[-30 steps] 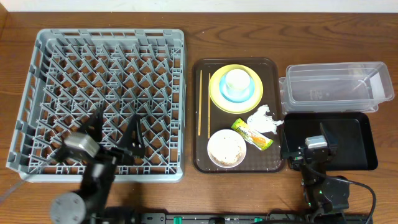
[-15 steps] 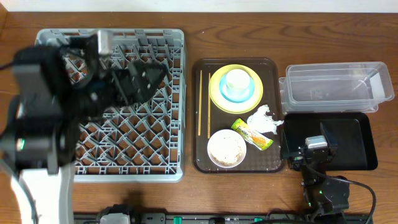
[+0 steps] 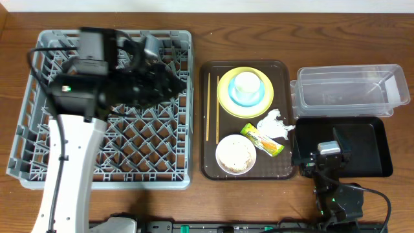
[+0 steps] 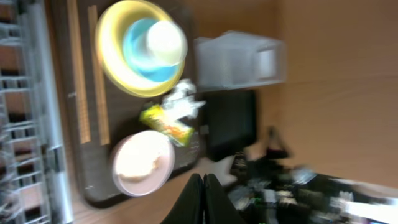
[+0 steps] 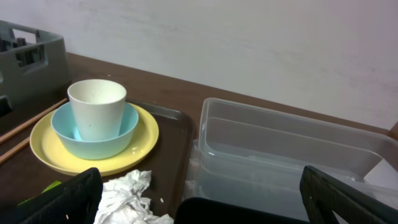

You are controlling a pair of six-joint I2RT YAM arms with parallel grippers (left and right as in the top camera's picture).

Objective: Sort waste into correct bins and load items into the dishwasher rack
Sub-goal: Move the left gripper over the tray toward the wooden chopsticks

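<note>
Soft, even light is falling on the table (image 3: 259,39). In the left wrist view the plate (image 4: 109,50) is looking heavily blurred.

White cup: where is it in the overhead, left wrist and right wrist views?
Overhead: right of centre, at the brown tray's upper end, white cup inside the light blue bowl.
Left wrist: top centre, blurred.
Right wrist: left of centre, upright in the bowl.
Shared landmark: the yellow plate under it.

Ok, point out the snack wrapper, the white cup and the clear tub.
snack wrapper (image 3: 262,140), overhead view, middle of the pack
white cup (image 5: 96,118), right wrist view, its side wall
clear tub (image 3: 336,92), overhead view, bare floor
</note>
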